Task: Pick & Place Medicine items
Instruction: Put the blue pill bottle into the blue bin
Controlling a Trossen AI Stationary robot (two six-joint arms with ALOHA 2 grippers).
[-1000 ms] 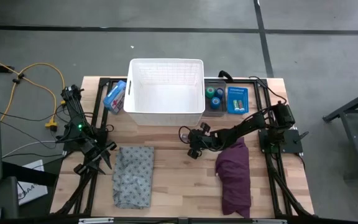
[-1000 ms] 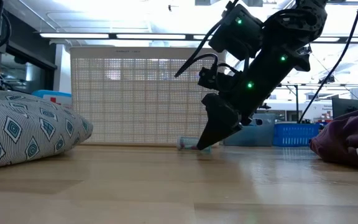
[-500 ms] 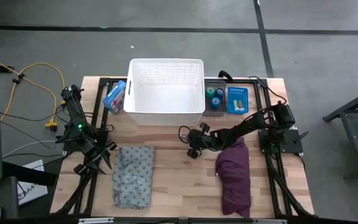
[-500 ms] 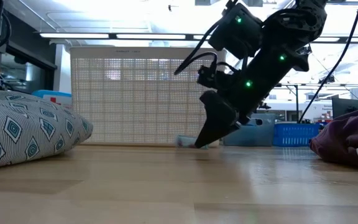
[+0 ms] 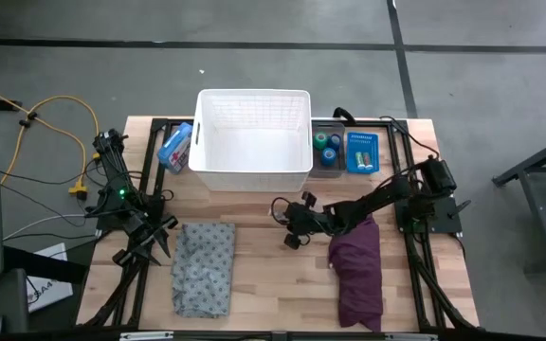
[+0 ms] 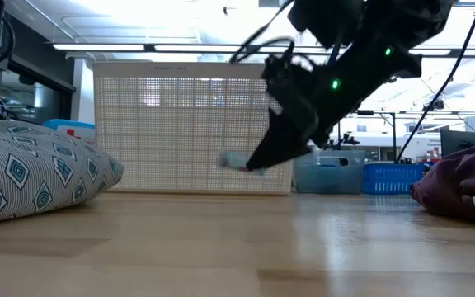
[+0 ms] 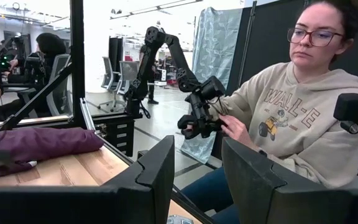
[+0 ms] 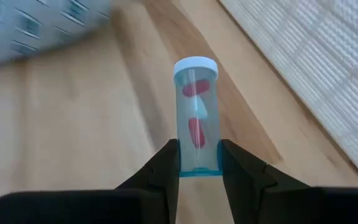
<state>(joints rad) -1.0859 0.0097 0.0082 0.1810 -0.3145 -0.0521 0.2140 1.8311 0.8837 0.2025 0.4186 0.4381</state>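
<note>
A dark gripper (image 6: 254,163) holds a small clear vial (image 6: 236,162) in front of the white lattice basket (image 6: 180,124), lifted clear above the wooden bench (image 6: 237,247).

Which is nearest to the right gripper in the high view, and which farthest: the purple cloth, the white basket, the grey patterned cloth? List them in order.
From the right gripper:
1. Purple cloth, just to its right and below.
2. White basket, above it.
3. Grey patterned cloth, off to its left.

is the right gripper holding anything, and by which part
Yes: the right gripper holds a small clear vial by its blue bottom end, white cap pointing away from the fingers.
</note>
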